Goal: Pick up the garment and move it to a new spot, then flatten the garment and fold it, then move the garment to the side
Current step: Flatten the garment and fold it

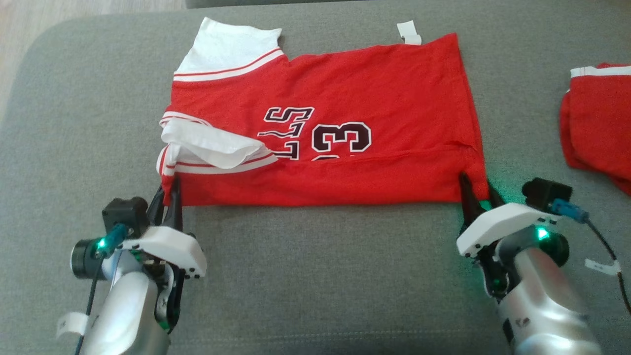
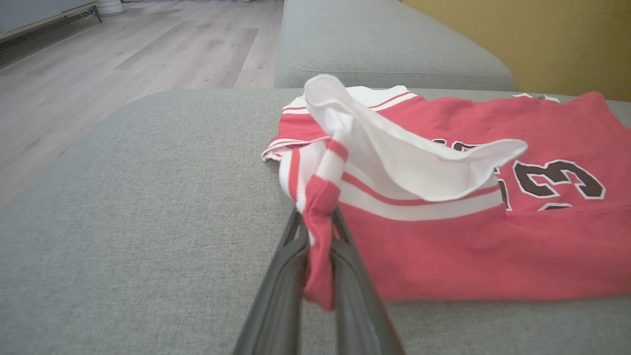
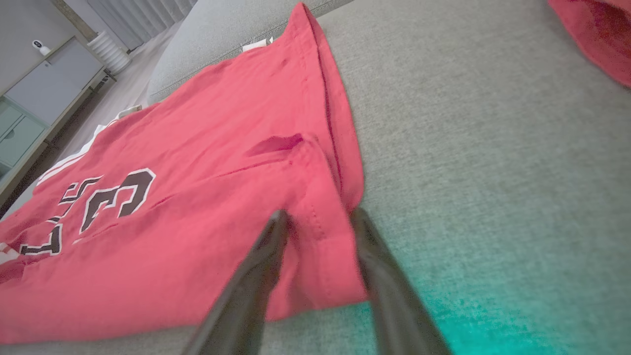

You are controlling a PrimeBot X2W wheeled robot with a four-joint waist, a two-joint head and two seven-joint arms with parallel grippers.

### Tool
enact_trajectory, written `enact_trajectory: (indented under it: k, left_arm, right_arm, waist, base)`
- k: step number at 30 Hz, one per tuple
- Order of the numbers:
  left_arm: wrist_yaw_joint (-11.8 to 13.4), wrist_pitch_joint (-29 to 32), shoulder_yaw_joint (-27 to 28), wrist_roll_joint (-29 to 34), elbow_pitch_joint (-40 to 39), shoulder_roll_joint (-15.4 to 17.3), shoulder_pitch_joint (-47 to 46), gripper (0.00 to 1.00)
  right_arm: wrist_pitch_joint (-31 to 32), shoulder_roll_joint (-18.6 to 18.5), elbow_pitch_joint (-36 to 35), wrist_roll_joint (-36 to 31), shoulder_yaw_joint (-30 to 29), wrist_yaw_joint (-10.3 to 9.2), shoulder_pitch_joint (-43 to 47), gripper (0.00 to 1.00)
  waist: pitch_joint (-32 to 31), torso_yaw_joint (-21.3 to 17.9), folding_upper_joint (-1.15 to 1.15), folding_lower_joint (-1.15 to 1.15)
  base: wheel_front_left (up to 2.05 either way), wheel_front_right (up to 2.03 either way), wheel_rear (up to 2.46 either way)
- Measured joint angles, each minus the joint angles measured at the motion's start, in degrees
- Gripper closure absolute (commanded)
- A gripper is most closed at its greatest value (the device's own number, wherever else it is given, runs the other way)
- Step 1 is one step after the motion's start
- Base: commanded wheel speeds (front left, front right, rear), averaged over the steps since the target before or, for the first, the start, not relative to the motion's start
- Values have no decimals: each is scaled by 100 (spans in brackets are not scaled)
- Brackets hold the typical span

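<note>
Fingers, left [image 2: 281, 296]: closed on a bunched red and white corner of the jersey [image 1: 394, 98], at its near-left end; cloth is pinched between them and hangs out below the tips.
Fingers, right [image 3: 246, 296]: apart, straddling the jersey's near-right hem corner. I see cloth between them but no pinch yet.
Jersey: red, with dark numerals. It lies spread lengthwise on the grey seat cushion [image 1: 320, 276], collar end to my left.
Near edge: a long strip looks turned over onto the body, with a crease running below the numerals.
White sleeve [image 1: 212, 143]: flopped loosely over the left part of the print, puffed up, not flat.
Progress, my read: the move and most of the flattening look done and a first lengthwise fold is laid. The remaining folds and the shift to the side are still to do.
Left gripper [image 1: 170, 190], right gripper [image 1: 475, 190]: one at each near corner of the jersey.
Second red garment [image 1: 596, 128]: well right of the jersey, apart from it. It takes up room on that side for the final move.
In the way: that loose sleeve, I'd judge, since it could get trapped crooked in the next fold.
</note>
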Motion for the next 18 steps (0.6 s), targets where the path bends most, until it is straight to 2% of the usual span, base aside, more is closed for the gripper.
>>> enact_trajectory:
  k: [7, 18]
  left_arm:
    - [3, 51, -18, -1, 40, 30, 242, 100]
    - [9, 160, -71, -60, -3, 89, 639, 100]
  right_arm:
    - [-361, 4, 334, 26, 286, 0, -5, 100]
    - [-461, 7, 491, 25, 120, 0, 98, 100]
  waist:
    - [-188, -109, 0, 0]
    - [-619, -258, 0, 0]
  base:
    - [0, 0, 0]
    - [0, 0, 0]
